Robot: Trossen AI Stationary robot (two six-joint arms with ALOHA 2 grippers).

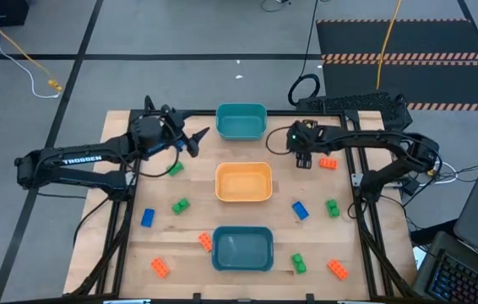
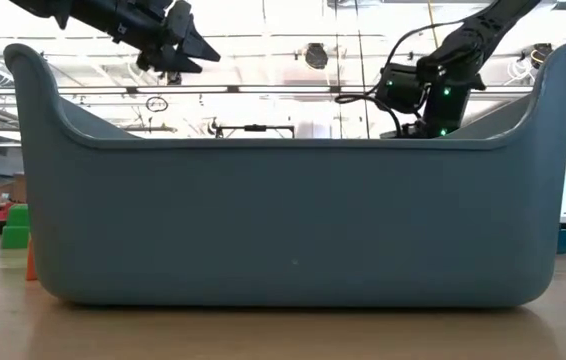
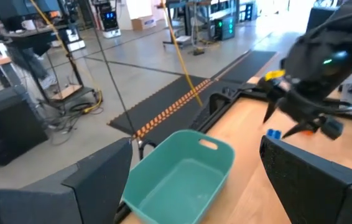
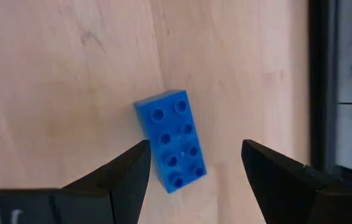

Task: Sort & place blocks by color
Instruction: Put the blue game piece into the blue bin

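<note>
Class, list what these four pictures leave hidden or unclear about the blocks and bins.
- Low view: the near teal bin fills the picture and hides the table behind it.
- High view: the right gripper covers the blue block under it.
- Left wrist view: the far teal bin is cut off by the edge.
- High view: studs are too small to count.

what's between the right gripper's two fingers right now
A blue studded plastic brick lies flat on the wooden table between the right gripper's open fingers, touching neither; the right wrist view shows it.
</note>
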